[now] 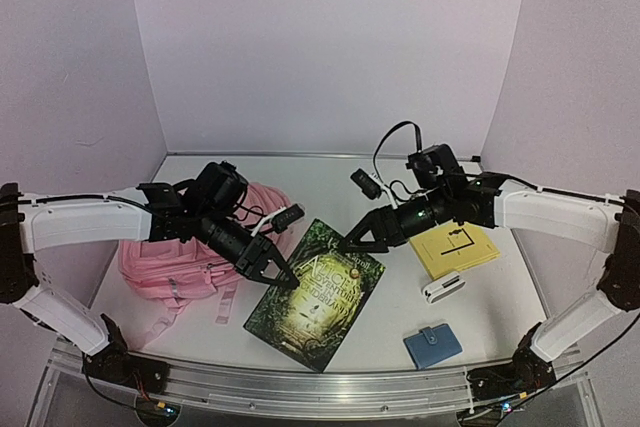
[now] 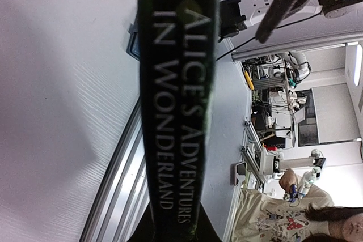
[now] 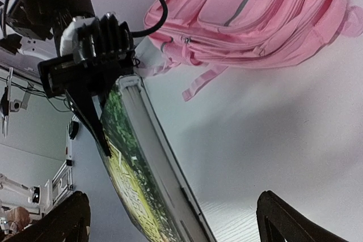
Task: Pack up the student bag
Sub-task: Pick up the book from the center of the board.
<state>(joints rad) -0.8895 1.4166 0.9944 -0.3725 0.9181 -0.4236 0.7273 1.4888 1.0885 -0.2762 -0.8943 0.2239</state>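
We see the left gripper [image 1: 270, 270] nearly closed on the spine edge of the book [image 1: 318, 299], an Alice in Wonderland copy with a dark green cover. The right gripper [image 1: 356, 240] is spread wide at the book's far corner. That corner lies between its fingers [image 3: 282, 216], but we cannot tell whether they touch it. The pink backpack [image 1: 172, 269] lies on the left part of the white table [image 1: 300, 182], just beside the book and partly under the left arm. To the right lie a yellow notepad [image 1: 456, 248], a small white case [image 1: 442, 288] and a blue wallet [image 1: 432, 344], all apart from the book. Pale lilac walls [image 1: 330, 47] close the table in on three sides.
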